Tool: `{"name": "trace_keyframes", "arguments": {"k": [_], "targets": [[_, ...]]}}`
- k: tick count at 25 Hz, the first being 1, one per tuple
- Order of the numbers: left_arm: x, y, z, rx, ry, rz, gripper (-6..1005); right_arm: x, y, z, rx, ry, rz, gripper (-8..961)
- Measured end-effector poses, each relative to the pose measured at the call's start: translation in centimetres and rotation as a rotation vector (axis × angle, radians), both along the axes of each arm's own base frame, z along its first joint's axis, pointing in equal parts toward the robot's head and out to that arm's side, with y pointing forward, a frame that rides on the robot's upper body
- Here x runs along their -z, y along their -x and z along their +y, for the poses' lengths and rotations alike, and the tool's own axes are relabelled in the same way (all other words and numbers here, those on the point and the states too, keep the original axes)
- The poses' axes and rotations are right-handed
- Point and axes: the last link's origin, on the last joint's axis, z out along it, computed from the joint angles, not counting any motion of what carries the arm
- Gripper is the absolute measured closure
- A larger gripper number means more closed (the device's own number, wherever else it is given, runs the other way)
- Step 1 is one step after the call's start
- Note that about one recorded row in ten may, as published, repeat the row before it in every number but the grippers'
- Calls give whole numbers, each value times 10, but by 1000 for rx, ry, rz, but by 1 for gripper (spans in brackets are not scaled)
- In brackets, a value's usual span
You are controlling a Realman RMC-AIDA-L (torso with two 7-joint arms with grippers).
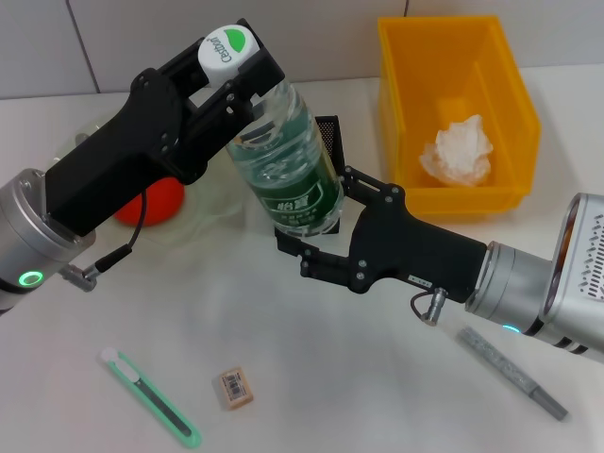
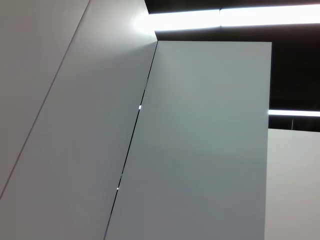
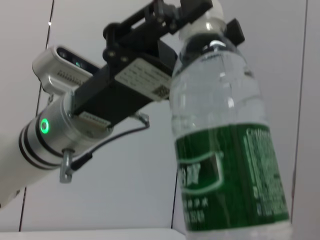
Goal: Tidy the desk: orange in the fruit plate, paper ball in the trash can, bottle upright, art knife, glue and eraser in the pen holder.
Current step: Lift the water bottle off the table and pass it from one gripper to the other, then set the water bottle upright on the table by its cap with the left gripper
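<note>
Both grippers are meeting at the bottle (image 1: pixel 286 156), near the middle of the tabletop (image 1: pixel 311 377) toward its far edge. The left gripper (image 1: pixel 229 71) is reaching in from the left edge, its fingers closing on the bottle's neck just below the white cap. The right gripper (image 1: pixel 307 226) is reaching in from the right edge, and its jaws are clamping the bottle's lower body around the green label. The bottle is leaning slightly, cap tilting toward the far left. In the right wrist view the bottle (image 3: pixel 225 125) is filling the frame, with the left gripper (image 3: pixel 192 15) pinching its top.

The pen holder (image 1: pixel 329 135) is standing right behind the bottle, mostly hidden by it. The orange (image 1: pixel 151 200) is sitting in the plate (image 1: pixel 212 203) near the left far part of the tabletop, partly covered by the left arm. The paper ball (image 1: pixel 460 151) is lying inside the bin (image 1: pixel 415 113) at the far right corner.

The knife (image 1: pixel 149 397) is lying near the front edge on the left, angled. The eraser (image 1: pixel 235 389) is lying just beside it, apart from it. The glue (image 1: pixel 511 372) is lying near the front right corner, under the right arm's wrist.
</note>
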Motion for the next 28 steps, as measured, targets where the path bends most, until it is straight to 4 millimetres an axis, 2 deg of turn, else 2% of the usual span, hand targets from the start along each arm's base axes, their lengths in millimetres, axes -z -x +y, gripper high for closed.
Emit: {"name": "trace_keyframes", "arguments": {"k": [17,28], "targets": [[-1,-1,0,5,-8,-2,557,2,-7,-3,32,-9,-14,187],[-1,2,2,-11,-24,9,556,-11,-24,-10,78,-70,-2,187]]}}
